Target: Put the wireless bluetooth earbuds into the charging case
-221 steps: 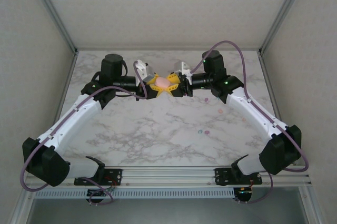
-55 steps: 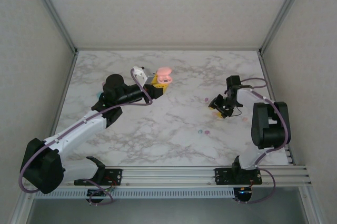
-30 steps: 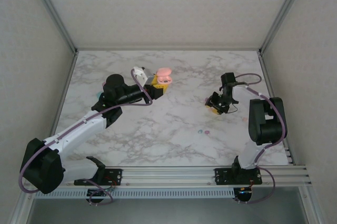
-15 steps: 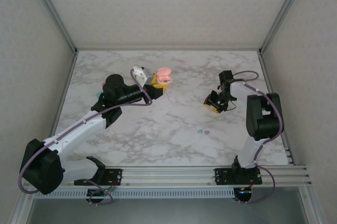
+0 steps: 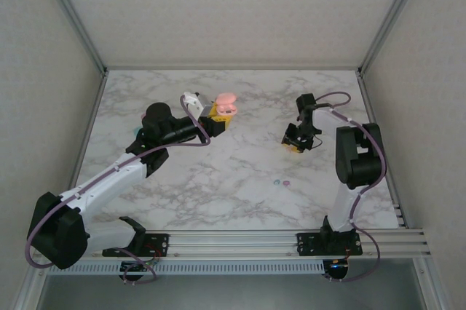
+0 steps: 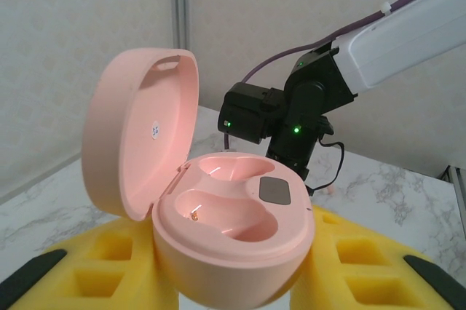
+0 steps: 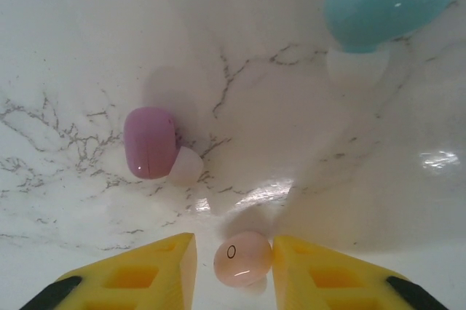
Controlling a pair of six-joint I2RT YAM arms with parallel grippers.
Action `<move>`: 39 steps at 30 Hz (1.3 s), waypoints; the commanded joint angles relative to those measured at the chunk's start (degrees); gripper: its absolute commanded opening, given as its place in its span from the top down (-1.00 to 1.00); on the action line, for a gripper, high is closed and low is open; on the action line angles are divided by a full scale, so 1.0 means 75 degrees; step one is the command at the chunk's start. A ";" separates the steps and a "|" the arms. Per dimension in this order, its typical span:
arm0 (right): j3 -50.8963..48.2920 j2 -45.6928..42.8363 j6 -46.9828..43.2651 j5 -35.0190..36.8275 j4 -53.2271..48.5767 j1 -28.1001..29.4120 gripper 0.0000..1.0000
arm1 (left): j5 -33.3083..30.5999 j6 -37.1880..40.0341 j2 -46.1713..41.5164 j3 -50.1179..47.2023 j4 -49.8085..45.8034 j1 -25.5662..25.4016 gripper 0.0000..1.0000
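Observation:
My left gripper (image 5: 217, 119) is shut on the open pink charging case (image 6: 233, 244) and holds it above the table at the back centre. Its lid (image 6: 138, 135) stands up at the left, and both wells look empty. Low over the table right of centre, my right gripper (image 5: 294, 144) has its yellow fingers (image 7: 335, 273) straddling a pink earbud (image 7: 244, 255). The right pad touches the bud and the left pad stands a little off it, so the gripper is open. A purple earbud (image 7: 151, 142) and a teal one (image 7: 389, 1) lie beyond the fingertips.
The purple and teal buds (image 5: 282, 180) lie together on the marble table (image 5: 218, 193), nearer the front than my right gripper. A teal object (image 5: 136, 130) peeks out beside my left arm. The right arm (image 6: 291, 117) is folded up close to the right wall.
My right arm has folded further and carried its gripper slightly left and back. Its jaws have narrowed. My left arm and the case have stayed still.

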 commanded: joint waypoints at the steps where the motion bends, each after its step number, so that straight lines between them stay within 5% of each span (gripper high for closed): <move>1: 0.0251 0.0139 -0.0100 0.0233 -0.0316 0.0105 0.34 | -0.0042 0.0096 -0.0194 0.0108 0.0005 -0.0069 0.55; 39: 0.0961 0.0719 -0.0685 0.1124 -0.1090 0.0413 0.44 | -0.0100 0.0079 -0.0295 -0.0024 0.0075 -0.0060 0.55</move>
